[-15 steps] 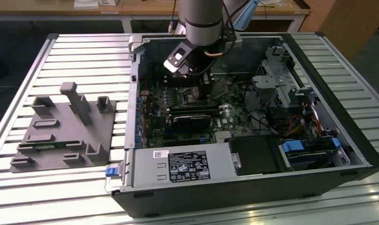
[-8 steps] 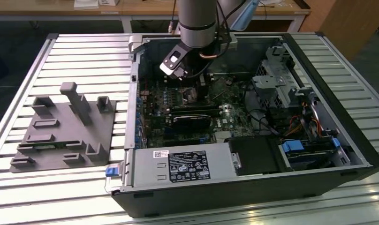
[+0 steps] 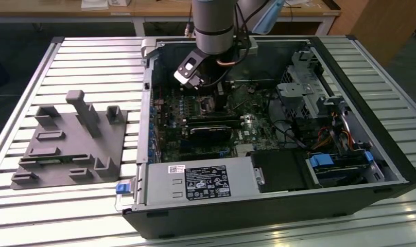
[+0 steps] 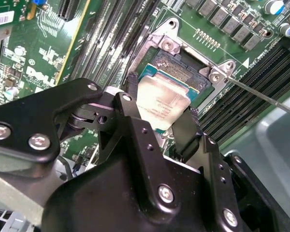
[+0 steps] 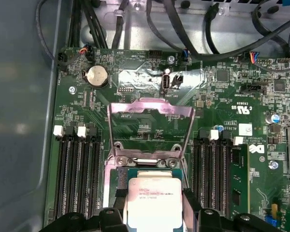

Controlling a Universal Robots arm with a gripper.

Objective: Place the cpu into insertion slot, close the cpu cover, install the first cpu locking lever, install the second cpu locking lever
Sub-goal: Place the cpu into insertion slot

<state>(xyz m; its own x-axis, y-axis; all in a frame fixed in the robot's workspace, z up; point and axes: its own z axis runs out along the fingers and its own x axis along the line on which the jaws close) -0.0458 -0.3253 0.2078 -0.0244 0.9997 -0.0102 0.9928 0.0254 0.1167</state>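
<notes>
My gripper (image 4: 160,112) is shut on the cpu (image 4: 157,96), a pale silvery square chip pinched by its two opposite edges between the black fingers (image 4: 183,129). The chip hangs tilted just over the insertion slot (image 4: 183,71), part of whose dark centre shows beyond it. In the first wrist view the cpu (image 5: 152,195) covers most of the slot (image 5: 135,170). The cpu cover (image 5: 150,110), a thin metal frame with a window, stands swung open on its hinge past the slot. A thin lever rod (image 4: 261,96) juts out from the socket's corner. In the exterior view the gripper (image 3: 200,88) reaches down into the open computer case.
Long black memory slots (image 5: 77,169) run along both sides of the socket. Cables (image 5: 193,29) hang by the case wall. In the exterior view the case (image 3: 263,206) holds a power supply and drive bays. A grey fixture (image 3: 70,144) sits on the slatted table at the exterior view's left.
</notes>
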